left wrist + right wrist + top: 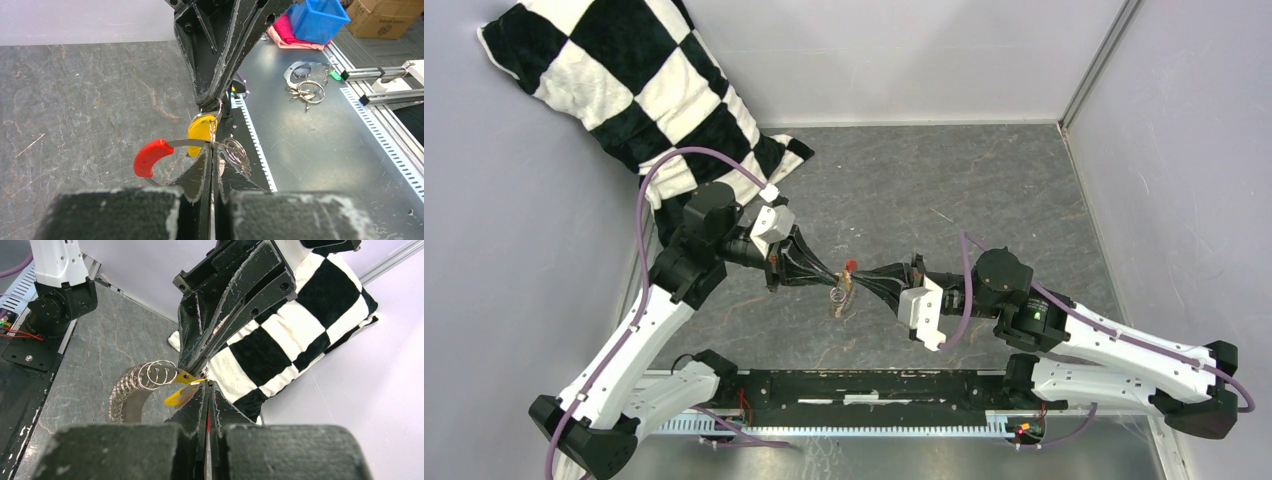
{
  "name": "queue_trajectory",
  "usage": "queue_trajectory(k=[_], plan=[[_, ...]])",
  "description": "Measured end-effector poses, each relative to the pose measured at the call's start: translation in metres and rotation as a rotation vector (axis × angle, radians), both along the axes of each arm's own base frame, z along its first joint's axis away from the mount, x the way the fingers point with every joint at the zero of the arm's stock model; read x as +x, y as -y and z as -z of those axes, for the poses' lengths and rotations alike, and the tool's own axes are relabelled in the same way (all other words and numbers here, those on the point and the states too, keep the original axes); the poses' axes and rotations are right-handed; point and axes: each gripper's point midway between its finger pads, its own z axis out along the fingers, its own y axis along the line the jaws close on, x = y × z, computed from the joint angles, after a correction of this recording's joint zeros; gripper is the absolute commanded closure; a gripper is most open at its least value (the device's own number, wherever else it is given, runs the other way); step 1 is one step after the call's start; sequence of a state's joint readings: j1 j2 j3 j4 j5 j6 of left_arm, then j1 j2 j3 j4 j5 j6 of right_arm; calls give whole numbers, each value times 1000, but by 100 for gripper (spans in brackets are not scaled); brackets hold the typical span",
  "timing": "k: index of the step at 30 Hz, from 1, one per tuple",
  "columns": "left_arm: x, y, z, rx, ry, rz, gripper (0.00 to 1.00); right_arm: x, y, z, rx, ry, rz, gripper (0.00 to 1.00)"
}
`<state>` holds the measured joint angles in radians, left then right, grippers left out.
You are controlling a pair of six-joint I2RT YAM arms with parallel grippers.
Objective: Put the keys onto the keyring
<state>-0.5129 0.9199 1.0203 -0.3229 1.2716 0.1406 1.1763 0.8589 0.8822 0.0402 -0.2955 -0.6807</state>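
Observation:
Both grippers meet tip to tip above the middle of the table. My left gripper (211,150) (831,278) is shut on the thin metal band of the keyring (187,143). The keyring's red sleeve (151,156) (851,265) curves off to the left of the jaws. A row of small silvery loops (135,382) lines the ring's band. My right gripper (206,385) (857,281) is shut, with the yellow-headed key (179,391) (200,129) at its tips; the pinch itself is seen edge-on. The key touches the ring beside the left jaws.
A black-and-white checkered pillow (634,90) leans in the far left corner. Pale lavender walls close in the table. A metal shelf beyond the near rail (864,390) carries loose rings and keys (306,87), a blue bin (320,20) and a pink cloth.

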Motion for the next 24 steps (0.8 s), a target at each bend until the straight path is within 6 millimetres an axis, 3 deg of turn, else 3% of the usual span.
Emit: queue_trajectory(k=[24], plan=[[4, 1, -1, 6, -3, -14, 98, 4, 6, 7, -22, -10, 34, 100]])
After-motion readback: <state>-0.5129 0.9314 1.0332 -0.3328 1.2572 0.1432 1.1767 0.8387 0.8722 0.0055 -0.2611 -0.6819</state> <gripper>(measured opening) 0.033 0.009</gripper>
